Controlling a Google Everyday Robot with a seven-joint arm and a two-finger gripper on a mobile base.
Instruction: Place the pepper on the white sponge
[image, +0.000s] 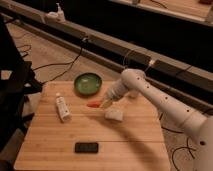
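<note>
The orange-red pepper hangs at the tip of my gripper, which is shut on it and holds it a little above the wooden table. The white sponge lies on the table just right of and below the gripper, close to the pepper but apart from it. My white arm reaches in from the right.
A green bowl sits at the table's back, just behind the gripper. A white tube-shaped bottle lies to the left. A black flat slab lies near the front edge. Cables run across the floor behind the table.
</note>
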